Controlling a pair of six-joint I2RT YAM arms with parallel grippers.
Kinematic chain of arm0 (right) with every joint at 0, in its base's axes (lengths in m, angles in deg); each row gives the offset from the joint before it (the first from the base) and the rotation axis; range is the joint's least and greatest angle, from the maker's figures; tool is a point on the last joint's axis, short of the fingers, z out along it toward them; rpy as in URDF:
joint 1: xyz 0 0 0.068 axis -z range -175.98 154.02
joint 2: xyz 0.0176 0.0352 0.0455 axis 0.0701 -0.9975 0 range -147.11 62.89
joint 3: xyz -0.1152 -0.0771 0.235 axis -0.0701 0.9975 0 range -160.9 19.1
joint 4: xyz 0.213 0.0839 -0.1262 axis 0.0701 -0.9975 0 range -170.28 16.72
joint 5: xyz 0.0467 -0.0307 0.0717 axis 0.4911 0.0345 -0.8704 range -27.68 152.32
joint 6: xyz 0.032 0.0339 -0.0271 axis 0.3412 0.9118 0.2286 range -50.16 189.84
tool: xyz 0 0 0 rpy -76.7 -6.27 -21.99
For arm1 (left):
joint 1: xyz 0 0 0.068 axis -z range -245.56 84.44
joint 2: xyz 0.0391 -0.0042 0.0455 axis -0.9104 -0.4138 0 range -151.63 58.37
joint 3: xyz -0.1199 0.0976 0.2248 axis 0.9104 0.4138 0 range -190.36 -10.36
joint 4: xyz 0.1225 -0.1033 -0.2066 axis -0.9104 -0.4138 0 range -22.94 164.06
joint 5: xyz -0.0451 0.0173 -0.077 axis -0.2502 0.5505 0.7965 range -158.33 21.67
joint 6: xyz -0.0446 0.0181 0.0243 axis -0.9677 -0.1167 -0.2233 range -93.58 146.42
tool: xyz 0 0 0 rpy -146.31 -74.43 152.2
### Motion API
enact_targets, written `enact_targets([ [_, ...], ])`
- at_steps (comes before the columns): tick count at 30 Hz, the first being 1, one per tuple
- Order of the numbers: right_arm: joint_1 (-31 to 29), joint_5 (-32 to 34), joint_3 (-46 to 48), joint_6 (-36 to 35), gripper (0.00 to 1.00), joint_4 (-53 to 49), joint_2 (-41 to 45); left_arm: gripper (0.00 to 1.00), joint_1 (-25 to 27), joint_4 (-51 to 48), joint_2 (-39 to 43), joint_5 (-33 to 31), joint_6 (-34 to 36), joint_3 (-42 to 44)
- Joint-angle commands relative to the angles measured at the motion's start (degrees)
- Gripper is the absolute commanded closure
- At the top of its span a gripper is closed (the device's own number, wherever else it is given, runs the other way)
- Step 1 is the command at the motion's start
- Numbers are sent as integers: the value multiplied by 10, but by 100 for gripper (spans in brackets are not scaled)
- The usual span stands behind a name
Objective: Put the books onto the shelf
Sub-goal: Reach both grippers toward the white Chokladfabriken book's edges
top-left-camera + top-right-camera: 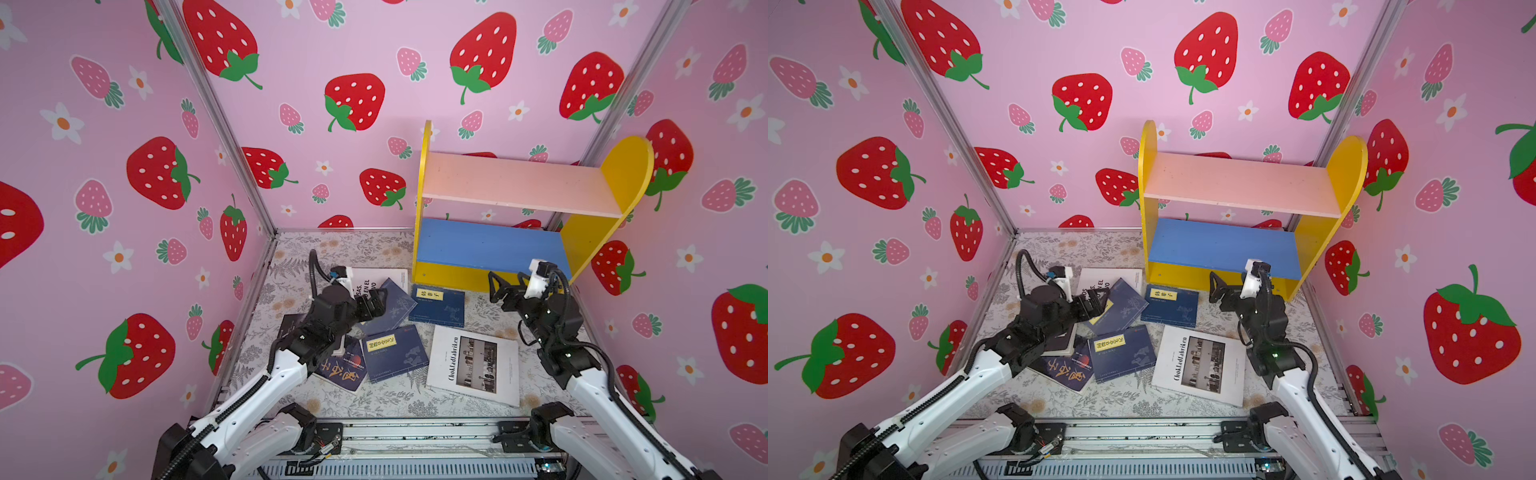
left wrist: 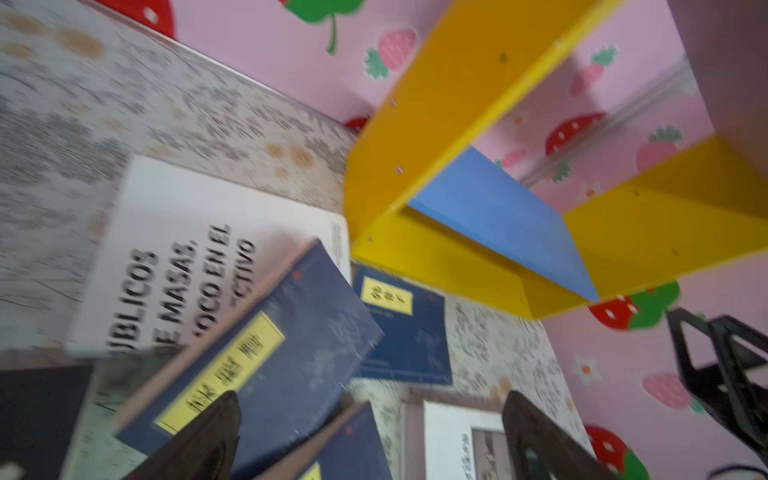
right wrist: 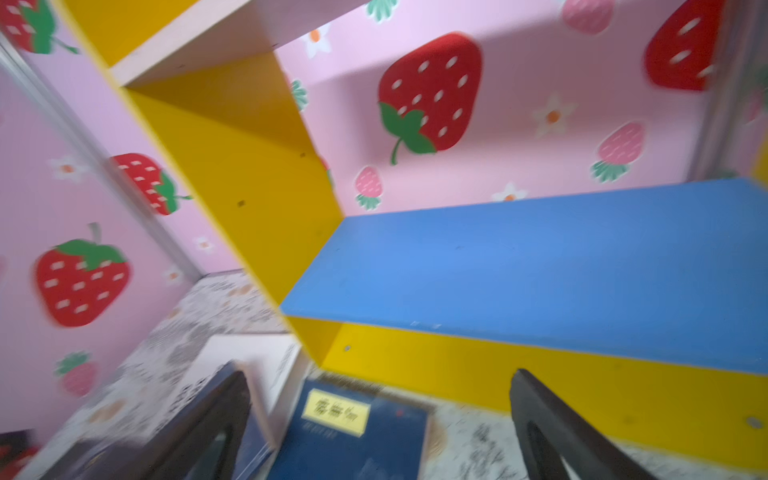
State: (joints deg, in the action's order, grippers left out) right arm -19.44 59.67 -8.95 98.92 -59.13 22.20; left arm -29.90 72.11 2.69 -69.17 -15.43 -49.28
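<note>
Evidently we're on the first pick: left fingers (image 2: 208,432), apart, are over the tilted navy book (image 2: 299,332); right fingers (image 3: 536,399) gape empty.

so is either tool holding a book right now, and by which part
Nothing is held. The left tool is open over the tilted navy book, not closed on it; the right tool is open and empty in front of the shelf.

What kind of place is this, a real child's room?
Likely a staged robot test booth: strawberry-print wall panels in an aluminium frame, a toy shelf, robot arms on a metal rail.
</note>
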Motion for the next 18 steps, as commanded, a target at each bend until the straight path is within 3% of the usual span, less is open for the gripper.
enact_targets([
  [1,-52,-57,64,159,0,-64,80,1,115,9,15,-57,-126,36],
  [4,-131,-28,112,227,0,-30,132,1,226,18,3,-143,-148,33],
  [6,-182,-3,119,244,0,-26,130,1,266,25,-13,-167,-148,22],
  [9,-246,-2,128,248,0,26,97,1,274,41,-34,-148,-161,15],
  [12,-254,-25,124,244,0,65,76,1,273,43,-42,-134,-189,19],
  [16,-253,5,101,247,0,-12,63,1,273,99,-38,-127,-178,53],
  [18,-248,79,81,258,0,-94,52,1,273,76,-49,-131,-166,47],
])
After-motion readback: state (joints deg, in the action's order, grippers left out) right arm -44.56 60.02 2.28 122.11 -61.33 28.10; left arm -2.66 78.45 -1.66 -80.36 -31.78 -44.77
